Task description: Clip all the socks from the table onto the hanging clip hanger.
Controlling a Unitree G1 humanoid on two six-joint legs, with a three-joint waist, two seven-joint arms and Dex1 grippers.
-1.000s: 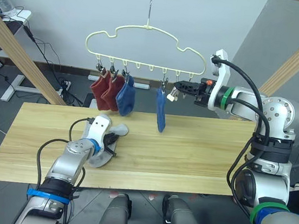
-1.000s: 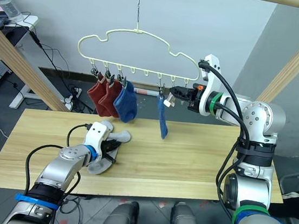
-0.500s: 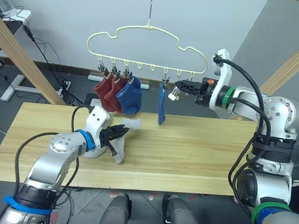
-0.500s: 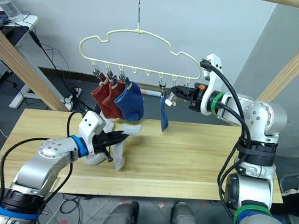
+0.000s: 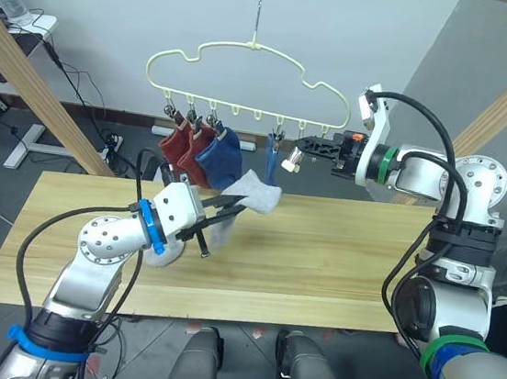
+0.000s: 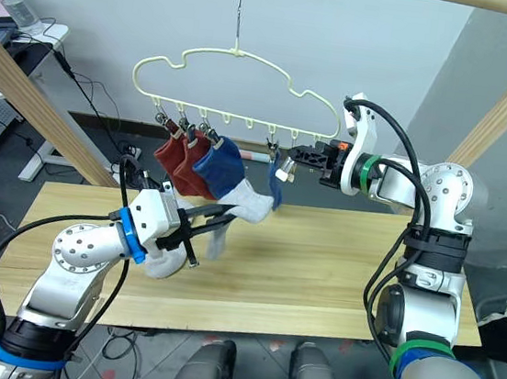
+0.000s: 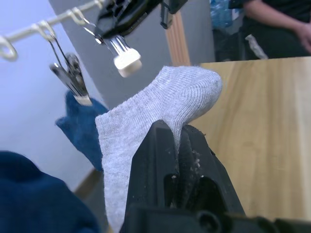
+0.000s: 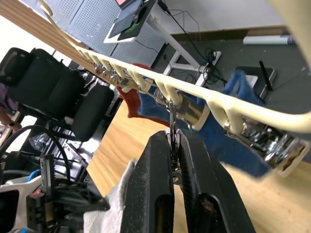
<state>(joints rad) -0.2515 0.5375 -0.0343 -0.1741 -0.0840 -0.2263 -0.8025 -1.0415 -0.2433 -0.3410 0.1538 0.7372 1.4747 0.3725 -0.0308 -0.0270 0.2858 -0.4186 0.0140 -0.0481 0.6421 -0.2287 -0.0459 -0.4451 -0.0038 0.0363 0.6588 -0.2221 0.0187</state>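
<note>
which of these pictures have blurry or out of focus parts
Left wrist view: the blue sock up close is a soft blur, while the grey sock is sharper. Right wrist view: the clip hanger smears near the lens. Both eye views look evenly sharp.

Thin pale yellow wire clip hanger [image 5: 250,69] hangs above far edge of long light wooden table [image 5: 338,255]. Two rust red socks [image 5: 181,144] and blue sock [image 5: 221,153] clipped at hanger's left end, touching one another. Second blue sock [image 5: 272,155] clipped right of them, near middle. Light grey sock [image 5: 255,192] lifted above table, below and before hanger, just beside second blue sock. Another light grey sock [image 5: 158,250] on table, left of centre.
</note>
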